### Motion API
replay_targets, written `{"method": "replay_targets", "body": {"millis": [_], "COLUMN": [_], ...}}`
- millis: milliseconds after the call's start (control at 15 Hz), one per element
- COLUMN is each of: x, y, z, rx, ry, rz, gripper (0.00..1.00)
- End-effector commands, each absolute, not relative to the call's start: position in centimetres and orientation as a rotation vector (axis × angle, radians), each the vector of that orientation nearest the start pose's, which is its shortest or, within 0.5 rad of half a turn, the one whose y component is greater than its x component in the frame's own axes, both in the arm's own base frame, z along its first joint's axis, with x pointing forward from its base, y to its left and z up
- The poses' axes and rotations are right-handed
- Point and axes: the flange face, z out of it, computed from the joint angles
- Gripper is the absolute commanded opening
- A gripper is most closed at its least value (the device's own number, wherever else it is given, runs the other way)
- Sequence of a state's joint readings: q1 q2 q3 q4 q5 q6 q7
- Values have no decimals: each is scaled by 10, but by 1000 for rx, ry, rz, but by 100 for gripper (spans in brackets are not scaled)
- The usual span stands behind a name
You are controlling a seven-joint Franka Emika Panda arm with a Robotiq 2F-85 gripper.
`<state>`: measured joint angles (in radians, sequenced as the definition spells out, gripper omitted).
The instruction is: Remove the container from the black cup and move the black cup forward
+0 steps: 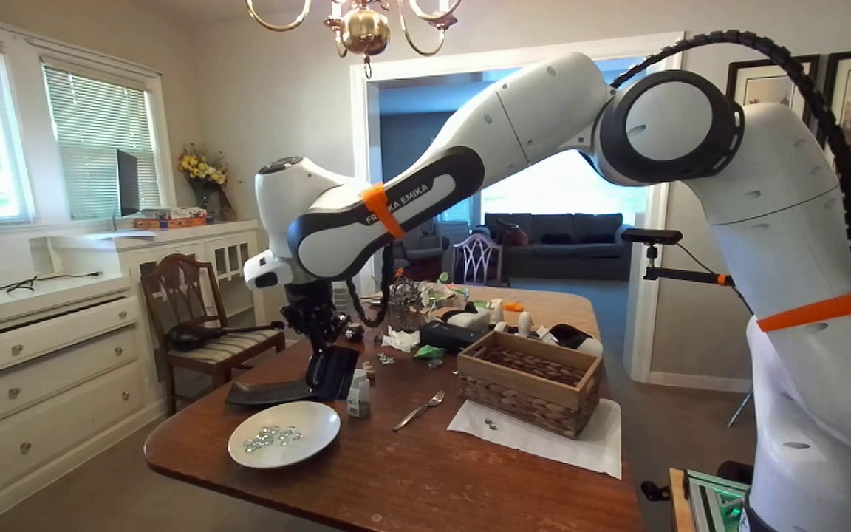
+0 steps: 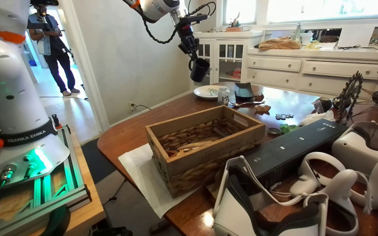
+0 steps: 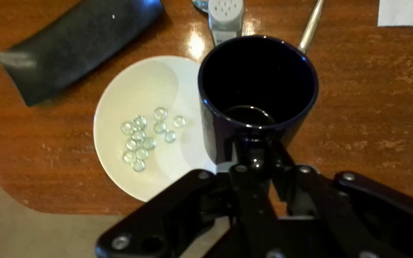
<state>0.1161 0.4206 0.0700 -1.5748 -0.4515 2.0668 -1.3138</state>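
Observation:
The black cup (image 3: 206, 132) is held in the air by its handle, above the table beside the white plate. It also shows in both exterior views (image 1: 335, 374) (image 2: 200, 70), tilted. My gripper (image 3: 258, 159) is shut on the cup's handle; it also shows in both exterior views (image 1: 316, 341) (image 2: 193, 55). The cup's inside looks dark and bare in the wrist view. A small shaker-like container (image 3: 225, 19) with a holed lid stands on the table, apart from the cup. It shows in both exterior views too (image 1: 358, 395) (image 2: 223, 96).
The white plate (image 3: 149, 82) holds several clear glass beads. A black tray (image 3: 81, 50) lies near it. A spoon or fork (image 1: 419, 411) lies right of the container. A wicker basket (image 1: 536, 384) stands on white paper (image 1: 603, 451). Headsets and a black box (image 2: 294, 147) crowd the far side.

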Motion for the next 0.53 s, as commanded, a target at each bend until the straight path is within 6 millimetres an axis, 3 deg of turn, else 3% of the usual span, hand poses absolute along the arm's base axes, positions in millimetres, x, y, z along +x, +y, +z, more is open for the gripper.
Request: {"method": "replay_targets", "body": {"millis": [0, 200, 467], "x": [663, 646, 628], "y": [138, 149, 140], "z": [378, 357, 348], "rx": [1770, 1783, 1803], "ry": [2194, 2211, 2196], "rz": [-309, -405, -554], "gripper": [5, 5, 5]}}
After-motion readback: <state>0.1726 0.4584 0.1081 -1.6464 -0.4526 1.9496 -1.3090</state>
